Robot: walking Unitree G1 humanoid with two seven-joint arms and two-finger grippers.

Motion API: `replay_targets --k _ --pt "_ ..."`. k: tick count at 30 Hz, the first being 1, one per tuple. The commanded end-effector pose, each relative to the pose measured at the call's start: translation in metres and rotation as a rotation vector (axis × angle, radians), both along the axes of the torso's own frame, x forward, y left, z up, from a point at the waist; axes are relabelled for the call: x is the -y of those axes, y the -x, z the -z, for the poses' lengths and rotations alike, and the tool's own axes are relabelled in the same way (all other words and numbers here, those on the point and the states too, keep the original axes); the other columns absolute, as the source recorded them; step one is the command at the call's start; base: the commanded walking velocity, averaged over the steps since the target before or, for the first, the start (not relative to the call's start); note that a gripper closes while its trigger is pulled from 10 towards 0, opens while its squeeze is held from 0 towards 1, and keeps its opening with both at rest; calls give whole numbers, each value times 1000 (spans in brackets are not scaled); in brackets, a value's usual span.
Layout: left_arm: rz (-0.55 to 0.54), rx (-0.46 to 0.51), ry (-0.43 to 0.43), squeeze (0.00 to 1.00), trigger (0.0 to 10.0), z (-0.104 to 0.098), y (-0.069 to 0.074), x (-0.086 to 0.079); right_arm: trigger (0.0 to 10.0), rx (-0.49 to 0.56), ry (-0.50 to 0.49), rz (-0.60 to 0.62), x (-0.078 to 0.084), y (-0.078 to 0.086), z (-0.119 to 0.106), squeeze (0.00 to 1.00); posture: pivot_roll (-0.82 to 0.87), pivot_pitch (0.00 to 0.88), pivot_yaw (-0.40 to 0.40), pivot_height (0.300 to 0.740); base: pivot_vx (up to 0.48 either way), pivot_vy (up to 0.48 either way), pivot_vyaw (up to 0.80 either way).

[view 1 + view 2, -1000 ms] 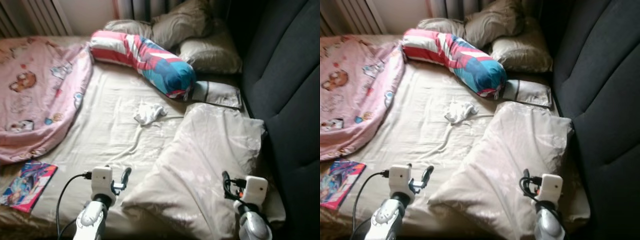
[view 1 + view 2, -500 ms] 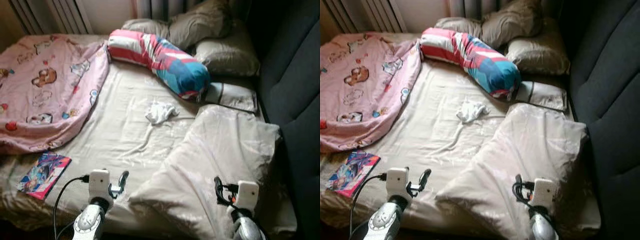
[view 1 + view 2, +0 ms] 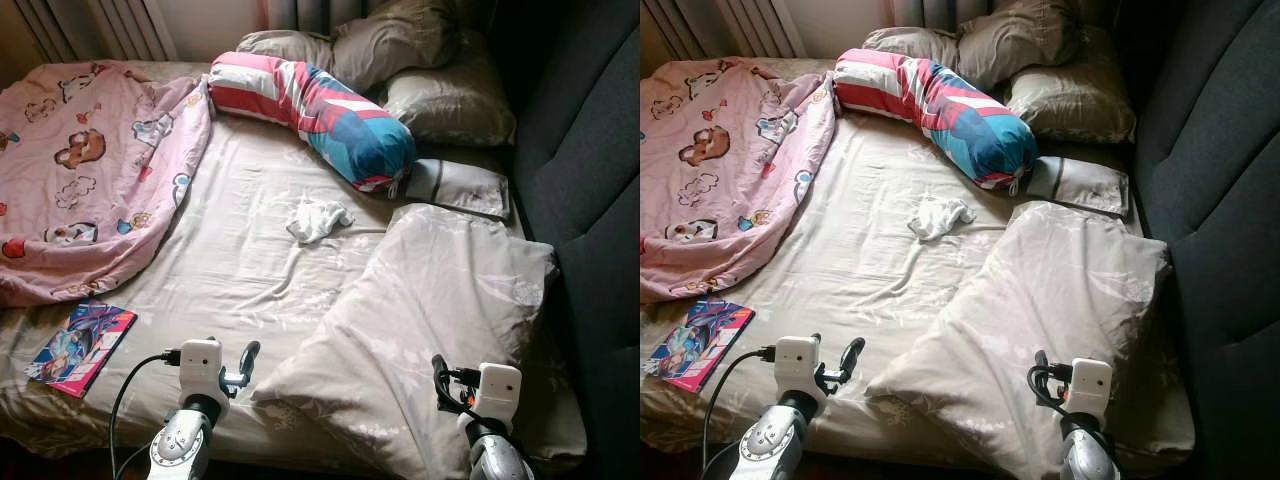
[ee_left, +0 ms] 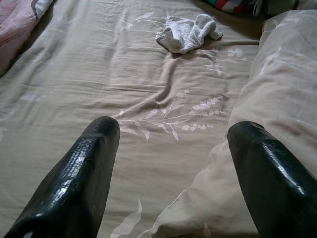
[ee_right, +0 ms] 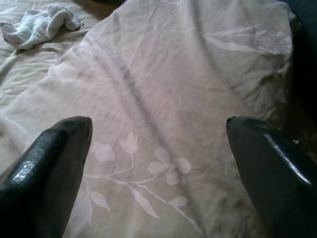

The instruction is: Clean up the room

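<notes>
A crumpled white cloth lies near the middle of the beige floral-print bed sheet, just below the striped red, white and blue bolster. A pink cartoon-print blanket covers the bed's left side, and a colourful magazine sits at its near left corner. A beige floral pillow lies along the right edge. The left gripper and right gripper hover at the near edge, both spread wide and holding nothing.
</notes>
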State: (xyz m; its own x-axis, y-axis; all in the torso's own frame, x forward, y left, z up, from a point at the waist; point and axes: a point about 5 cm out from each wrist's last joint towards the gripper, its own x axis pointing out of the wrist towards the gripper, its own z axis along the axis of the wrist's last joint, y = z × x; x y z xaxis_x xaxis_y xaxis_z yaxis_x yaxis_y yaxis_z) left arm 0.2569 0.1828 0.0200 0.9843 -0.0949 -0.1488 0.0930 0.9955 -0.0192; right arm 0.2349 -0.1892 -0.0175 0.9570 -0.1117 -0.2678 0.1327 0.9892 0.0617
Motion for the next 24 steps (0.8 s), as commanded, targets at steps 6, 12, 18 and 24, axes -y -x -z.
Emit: replay_targets --k 6,12,18,24 --pt "0 -23 10 0 10000 4 4 -1 10000 -34 1 9 0 5 5 0 -104 166 26 740 0 0 0" --pt "5 -28 11 0 10000 4 3 0 10000 -40 3 12 1 5 6 0 -105 165 26 740 0 0 0" --pt "8 -26 14 0 10000 4 2 2 10000 -45 5 12 1 5 6 0 -105 164 25 740 -237 0 0" --pt "3 -32 8 0 10000 5 2 2 10000 -48 5 9 1 4 6 0 -103 162 22 740 -51 0 0"
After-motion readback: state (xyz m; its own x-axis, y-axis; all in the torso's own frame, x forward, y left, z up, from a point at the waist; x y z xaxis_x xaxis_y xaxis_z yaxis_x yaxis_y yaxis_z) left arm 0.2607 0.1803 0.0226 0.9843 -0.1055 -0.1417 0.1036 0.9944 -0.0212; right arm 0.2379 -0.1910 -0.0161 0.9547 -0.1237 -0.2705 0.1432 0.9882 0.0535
